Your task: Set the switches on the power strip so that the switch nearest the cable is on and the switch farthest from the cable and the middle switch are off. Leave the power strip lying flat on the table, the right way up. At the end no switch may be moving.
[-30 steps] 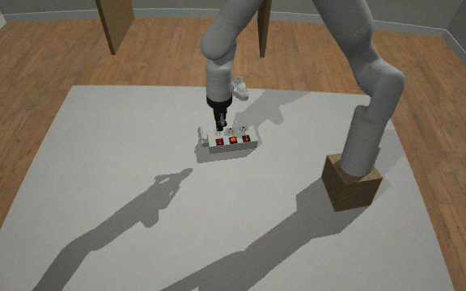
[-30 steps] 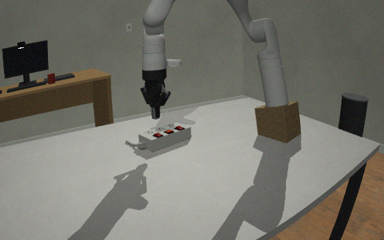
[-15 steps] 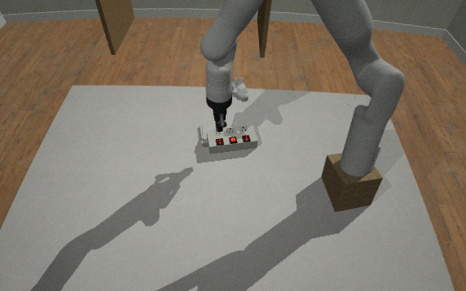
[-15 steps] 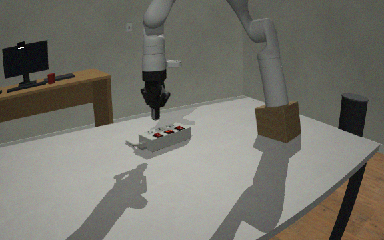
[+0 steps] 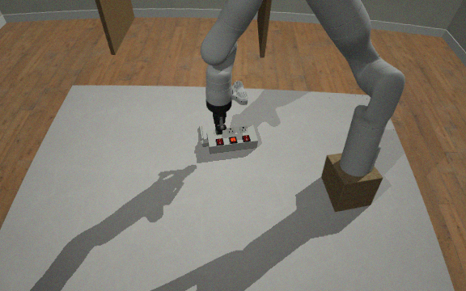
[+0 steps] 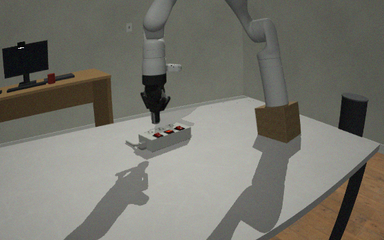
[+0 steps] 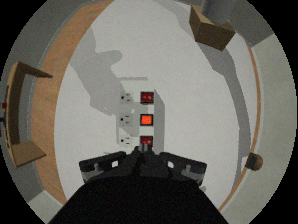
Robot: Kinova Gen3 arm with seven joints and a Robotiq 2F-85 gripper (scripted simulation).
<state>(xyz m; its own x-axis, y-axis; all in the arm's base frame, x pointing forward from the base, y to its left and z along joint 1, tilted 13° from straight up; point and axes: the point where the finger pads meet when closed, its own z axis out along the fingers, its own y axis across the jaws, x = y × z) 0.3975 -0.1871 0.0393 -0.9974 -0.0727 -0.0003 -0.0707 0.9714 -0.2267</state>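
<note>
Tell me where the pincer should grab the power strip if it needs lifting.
Probably across the narrow width of the power strip, coming straight down from above: it lies flat, and its long side walls are parallel and free. Grip mid-length, avoiding the cable stub. The pincer is shut now and must open first.

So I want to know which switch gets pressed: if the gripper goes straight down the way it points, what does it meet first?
Probably the power strip at its cable end. The gripper, fingers shut on nothing, points down near the switch nearest the cable; it may land on the socket beside it, depth is unclear.
</note>
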